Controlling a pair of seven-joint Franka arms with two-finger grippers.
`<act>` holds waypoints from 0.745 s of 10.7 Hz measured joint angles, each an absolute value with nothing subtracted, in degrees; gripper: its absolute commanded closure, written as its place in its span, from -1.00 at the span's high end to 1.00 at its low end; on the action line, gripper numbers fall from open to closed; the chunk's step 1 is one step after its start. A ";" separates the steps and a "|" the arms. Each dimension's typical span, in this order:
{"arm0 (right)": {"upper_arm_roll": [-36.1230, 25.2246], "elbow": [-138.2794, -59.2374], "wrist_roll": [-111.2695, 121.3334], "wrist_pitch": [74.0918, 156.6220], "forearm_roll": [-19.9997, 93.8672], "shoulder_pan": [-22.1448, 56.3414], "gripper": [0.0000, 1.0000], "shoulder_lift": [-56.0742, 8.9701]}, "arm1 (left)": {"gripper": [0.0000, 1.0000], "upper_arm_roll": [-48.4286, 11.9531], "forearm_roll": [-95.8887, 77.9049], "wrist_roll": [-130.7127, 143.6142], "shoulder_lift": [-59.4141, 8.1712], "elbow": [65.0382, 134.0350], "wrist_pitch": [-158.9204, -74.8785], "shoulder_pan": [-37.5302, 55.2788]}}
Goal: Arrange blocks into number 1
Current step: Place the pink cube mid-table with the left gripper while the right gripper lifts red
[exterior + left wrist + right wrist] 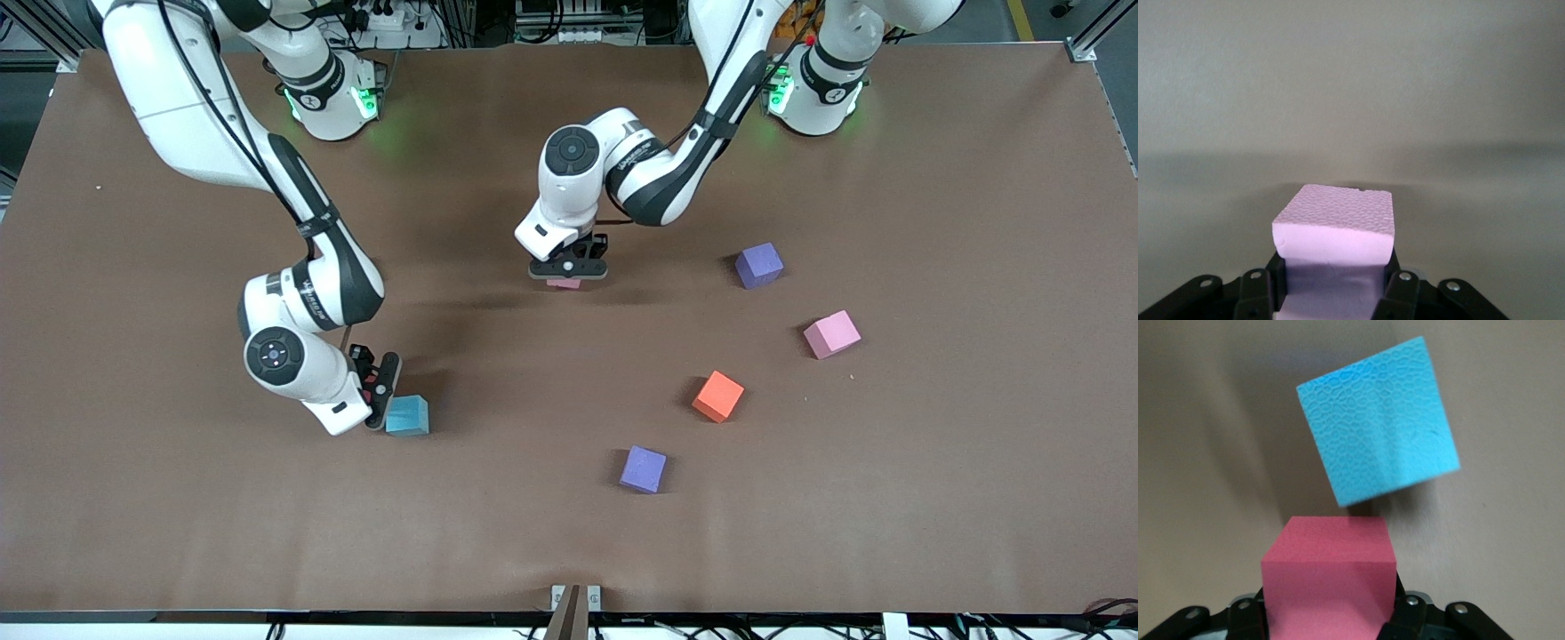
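Pink foam cube (1335, 230) pinched in left fingers (1399, 293); right fingers (1395, 630) clamp red cube (1328, 577).

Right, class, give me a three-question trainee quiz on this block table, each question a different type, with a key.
1. True or false: the left gripper is shut on a pink block.
2. Which block does the right gripper hold? A orange, B red, C purple.
3. Fill in: the loose block beside the right gripper is light ____.

Key
1. True.
2. B, the red block; the orange block lies loose on the table.
3. Blue: the light blue block.
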State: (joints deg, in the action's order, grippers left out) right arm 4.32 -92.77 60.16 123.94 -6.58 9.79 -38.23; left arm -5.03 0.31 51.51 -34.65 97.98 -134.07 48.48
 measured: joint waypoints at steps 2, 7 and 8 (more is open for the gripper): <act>4.08 -90.63 60.14 118.51 -6.58 9.20 -1.00 -36.01 | -1.00 -5.04 3.68 51.43 -37.61 93.69 -130.59 48.53; 4.09 -90.18 60.15 113.40 -6.58 5.63 -1.00 -31.00 | -1.00 -5.08 7.31 51.37 -40.96 91.30 -129.94 48.74; 4.09 -90.18 60.16 112.64 -6.58 5.13 -1.00 -30.38 | -1.00 -5.08 7.32 51.37 -41.67 90.36 -129.89 48.74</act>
State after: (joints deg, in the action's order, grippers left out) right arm 4.09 -90.18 60.16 112.64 -6.58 5.13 -30.38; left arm -5.08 7.32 51.37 -41.67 90.36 -129.89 48.74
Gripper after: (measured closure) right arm 0.379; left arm 0.445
